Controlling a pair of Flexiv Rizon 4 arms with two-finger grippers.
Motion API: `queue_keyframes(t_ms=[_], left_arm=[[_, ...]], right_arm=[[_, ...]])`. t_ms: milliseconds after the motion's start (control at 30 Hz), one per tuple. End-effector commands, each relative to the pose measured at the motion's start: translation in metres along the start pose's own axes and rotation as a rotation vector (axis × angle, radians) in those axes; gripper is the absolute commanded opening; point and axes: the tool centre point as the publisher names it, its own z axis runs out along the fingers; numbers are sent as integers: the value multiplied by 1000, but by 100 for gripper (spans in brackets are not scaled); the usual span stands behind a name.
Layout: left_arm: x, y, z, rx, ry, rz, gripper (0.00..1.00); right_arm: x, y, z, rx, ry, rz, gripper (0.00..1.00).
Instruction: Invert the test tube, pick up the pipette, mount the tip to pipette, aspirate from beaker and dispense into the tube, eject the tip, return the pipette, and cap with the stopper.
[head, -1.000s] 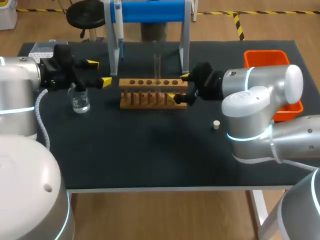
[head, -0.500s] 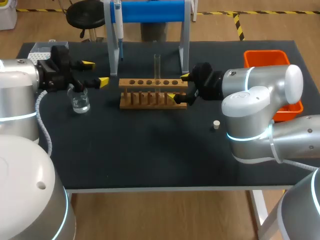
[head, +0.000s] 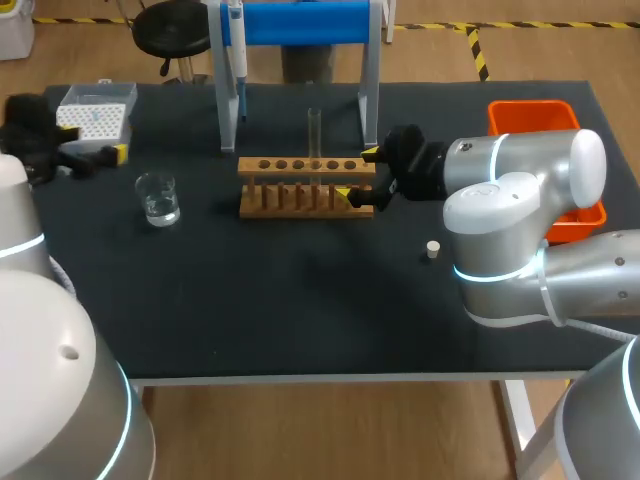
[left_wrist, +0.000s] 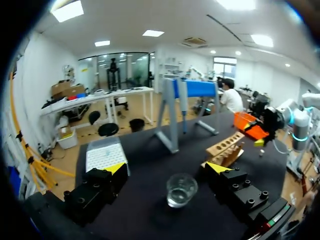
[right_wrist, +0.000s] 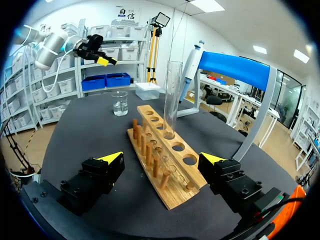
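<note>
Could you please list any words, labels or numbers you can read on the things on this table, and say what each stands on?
None can be read.
The beaker, pipette, tip box, wooden rack, test tube and orange bin show no legible print; any markings on the beaker or pipette are too small to tell.

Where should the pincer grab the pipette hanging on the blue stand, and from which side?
Probably the pipette by its thick upper body, under the bar of the blue stand, coming level from the wooden rack side. It hangs vertically, thin shaft down, with the stand's post close beside it.
</note>
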Motion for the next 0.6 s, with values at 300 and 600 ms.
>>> queue_keyframes(t_ms=[300, 600], left_arm=[[-67, -5, 26, -14, -283, -42, 100], [-99, -12, 58, -16, -303, -57, 100]], right_arm=[[0, 0, 1, 1, -1, 0, 100], [0, 0, 1, 1, -1, 0, 100]])
